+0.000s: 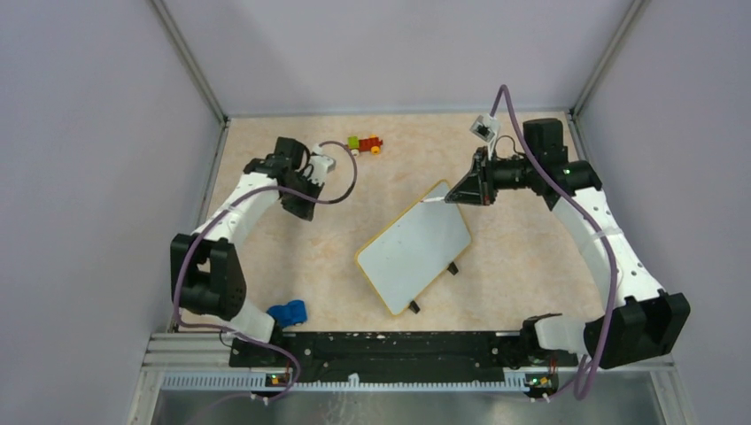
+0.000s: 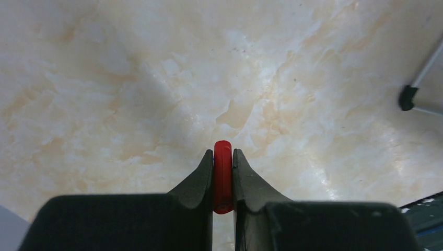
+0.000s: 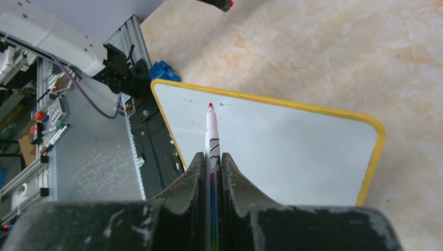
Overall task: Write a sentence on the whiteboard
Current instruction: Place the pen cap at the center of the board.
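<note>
Your right gripper [image 3: 211, 157] is clamped narrow on the marker [image 3: 211, 128], red tip pointing forward. The whiteboard [image 3: 292, 151] lies just ahead of and under its fingers. It's blank bar a few faint specks near the tip, with no sentence yet, so this looks like the start of writing. The tip isn't touching yet. Left gripper [image 2: 223, 157] pinches the red cap [image 2: 223, 178] over the table [image 2: 130, 78], board off to its right. Next: light downward pressure, first letter near the board's edge, leaving room for the line.
</note>
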Robot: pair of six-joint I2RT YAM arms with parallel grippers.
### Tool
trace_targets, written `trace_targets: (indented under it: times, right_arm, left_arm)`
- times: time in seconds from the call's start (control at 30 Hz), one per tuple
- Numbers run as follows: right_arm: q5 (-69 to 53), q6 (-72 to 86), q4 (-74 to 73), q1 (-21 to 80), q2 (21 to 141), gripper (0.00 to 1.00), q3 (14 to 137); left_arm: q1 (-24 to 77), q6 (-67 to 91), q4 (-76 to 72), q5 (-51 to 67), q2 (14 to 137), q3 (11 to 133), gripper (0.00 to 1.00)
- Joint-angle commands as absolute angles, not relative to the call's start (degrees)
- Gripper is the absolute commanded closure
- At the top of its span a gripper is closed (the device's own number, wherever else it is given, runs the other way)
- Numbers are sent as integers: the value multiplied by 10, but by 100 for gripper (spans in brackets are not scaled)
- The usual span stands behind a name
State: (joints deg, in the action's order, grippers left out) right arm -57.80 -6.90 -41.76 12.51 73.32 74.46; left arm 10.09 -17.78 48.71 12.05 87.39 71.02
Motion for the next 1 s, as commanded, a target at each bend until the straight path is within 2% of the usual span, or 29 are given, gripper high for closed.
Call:
trace_targets:
  times: [0.0,0.13,0.27,0.67,0.77,0.97]
  right_arm:
    - [-581,-110,-420,122,699,100,728]
    - [-582,-115,-418,123,688,100,707]
    - [-594,-130,-428,125,676,100,687]
    - [-588,-132,-409,150,664,100,656]
    - [-583,-140,-414,155,666,100,660]
    - [-578,-162,-430,159,672,100,665]
  left_arm:
    - [130,-195,505,6,937,713,98]
    - [139,-191,469,-32,982,705,98]
    - [144,-183,462,-14,1017,706,97]
    - [162,-177,433,-34,1080,679,89]
    - [163,-176,432,-29,1088,678,84]
    - [165,-179,445,-16,1083,683,64]
